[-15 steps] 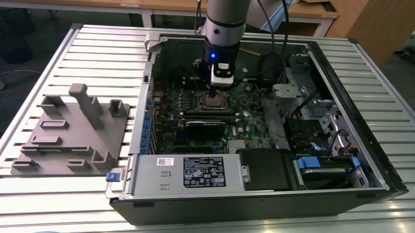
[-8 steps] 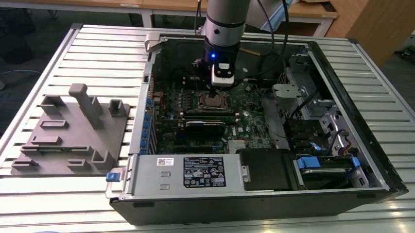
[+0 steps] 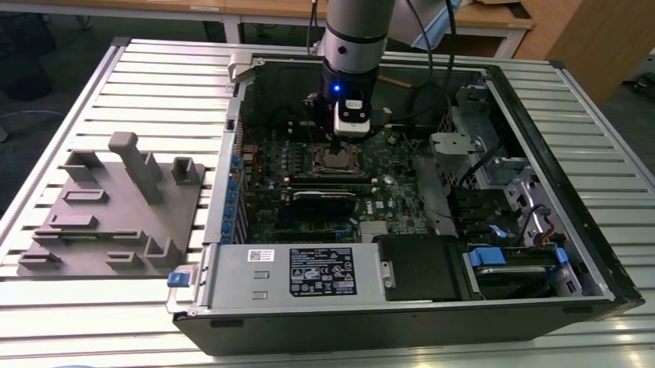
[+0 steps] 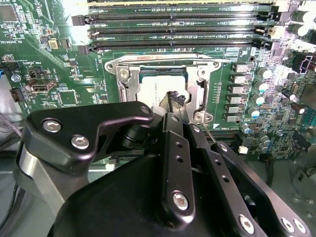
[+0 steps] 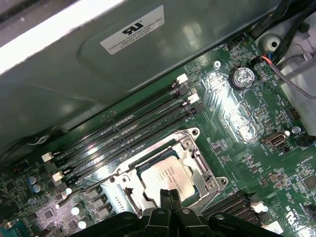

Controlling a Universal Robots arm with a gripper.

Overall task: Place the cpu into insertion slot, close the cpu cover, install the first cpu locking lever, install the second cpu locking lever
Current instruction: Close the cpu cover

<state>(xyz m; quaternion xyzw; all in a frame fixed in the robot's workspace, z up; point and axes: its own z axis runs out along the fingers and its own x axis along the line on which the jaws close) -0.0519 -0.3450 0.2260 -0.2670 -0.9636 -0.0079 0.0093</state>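
Gripper (image 4: pixel 174 97) pressed together over cpu (image 5: pixel 166 176), open computer case (image 3: pixel 409 328) on slatted metal table (image 3: pixel 153 69), wooden desk (image 3: pixel 268 8) behind

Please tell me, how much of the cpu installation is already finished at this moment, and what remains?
Done: the cpu lies seated on the board, and the cpu cover appears to lie flat around it. In hand: the gripper, fingers together, is right at the cover's edge. Left: the locking levers; one thin lever seems to stick out past the cover, apparently not latched.
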